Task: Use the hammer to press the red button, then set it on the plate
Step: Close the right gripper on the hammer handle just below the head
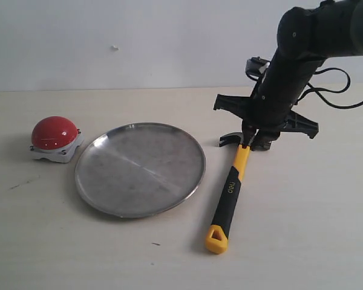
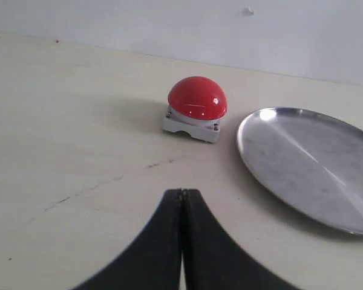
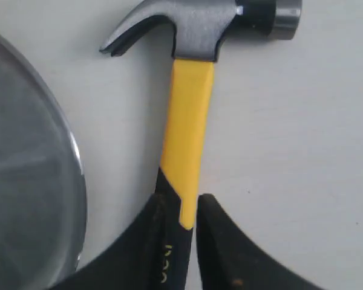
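1. Where it lies on the pale table [image 1: 314,241], the hammer [image 1: 232,188] sits just right of the plate [image 1: 139,172], apart from its rim, with its head at the far end and its looped end nearest
2. Its head is dark metal: a curved claw points left toward the plate, and the right wrist view shows a round striking face with a lighter grey band on the opposite side
3. Below the head the handle has a plain yellow neck, then a black grip with small pale lettering, and ends in a bright yellow loop with a triangular hole
4. The right gripper [image 1: 252,140] reaches down toward the handle close to the head; in the right wrist view its black fingers [image 3: 221,241] are opening above the handle where yellow meets black
5. The left gripper [image 2: 182,192] has its jaws pressed together with nothing between them, over the table on the near side of the red button [image 1: 53,133]
6. That button, a glossy dome on a white squarish base, stands at the left, just beside the plate's left rim without touching
7. The plate is round, shallow, shiny silver, between button and hammer
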Controlling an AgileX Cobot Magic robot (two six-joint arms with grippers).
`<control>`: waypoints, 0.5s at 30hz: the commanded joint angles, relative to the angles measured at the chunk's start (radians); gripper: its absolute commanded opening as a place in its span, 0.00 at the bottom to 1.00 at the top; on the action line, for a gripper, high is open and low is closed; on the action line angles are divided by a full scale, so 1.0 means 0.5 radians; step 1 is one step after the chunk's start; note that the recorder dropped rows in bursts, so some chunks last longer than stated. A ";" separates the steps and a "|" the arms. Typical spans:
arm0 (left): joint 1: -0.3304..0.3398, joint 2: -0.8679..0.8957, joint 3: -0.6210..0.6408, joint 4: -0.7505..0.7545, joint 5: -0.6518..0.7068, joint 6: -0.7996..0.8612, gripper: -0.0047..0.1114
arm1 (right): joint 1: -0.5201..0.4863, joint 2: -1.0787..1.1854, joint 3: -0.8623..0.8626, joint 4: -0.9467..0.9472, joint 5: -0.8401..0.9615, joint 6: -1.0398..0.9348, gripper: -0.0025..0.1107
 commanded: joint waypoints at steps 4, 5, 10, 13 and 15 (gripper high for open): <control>0.002 -0.014 0.007 0.003 -0.008 -0.006 0.04 | 0.002 0.133 -0.069 -0.027 -0.101 0.020 0.50; 0.002 -0.014 0.007 0.003 -0.008 -0.006 0.04 | 0.002 0.158 -0.096 -0.027 -0.071 0.039 0.51; 0.002 -0.014 0.007 0.003 -0.008 -0.006 0.04 | 0.002 0.301 -0.286 -0.023 0.032 0.055 0.51; 0.002 -0.014 0.007 0.003 -0.008 -0.006 0.04 | 0.002 0.375 -0.366 -0.033 0.036 0.076 0.51; -0.006 -0.014 0.007 0.003 -0.008 -0.006 0.04 | 0.002 0.416 -0.397 -0.070 0.039 0.094 0.51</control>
